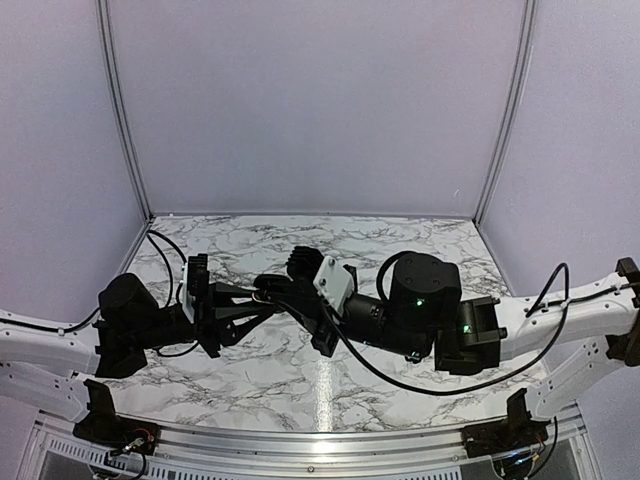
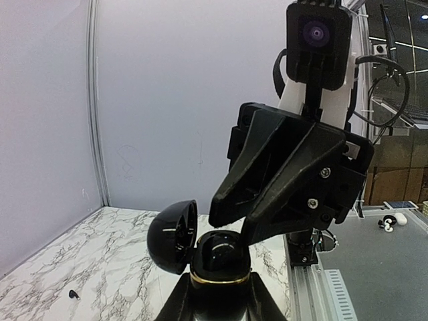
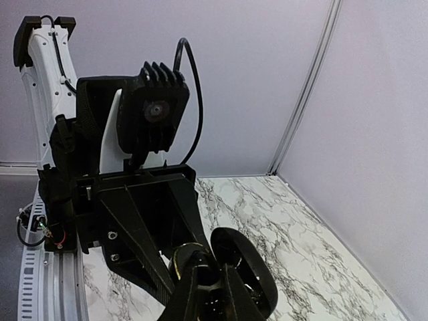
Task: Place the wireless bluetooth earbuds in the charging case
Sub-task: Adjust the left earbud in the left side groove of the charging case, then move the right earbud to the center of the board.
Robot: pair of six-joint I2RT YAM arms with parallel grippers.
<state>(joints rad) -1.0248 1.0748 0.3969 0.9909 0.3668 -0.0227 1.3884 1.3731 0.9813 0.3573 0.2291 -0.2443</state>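
Over the middle of the bench [image 1: 250, 385], the two arms meet tip to tip. In the left wrist view, the left fingers [image 2: 175, 304] are closed on the charging case [image 2: 217, 266], one finger on each side of its lower half. This case is round and glossy black, with a thin gold ring [image 2: 217, 276] around its body. Its lid [image 2: 172, 235] stands open, swung to the left on the hinge. The hollow inside is dark, so I cannot tell what lies in the wells.

The right fingers [image 2: 231, 200] come down from above at a slant. They are closed together, and their tips are at the open mouth of the case, just at its rim. Whether something small is pinched between these tips I cannot tell, because that place is hidden. In the right wrist view, the same closed tips stand just over the case, beside the open lid.

One tiny black earbud [image 2: 72, 293] lies alone on the bench, well apart from the case, toward the back wall.
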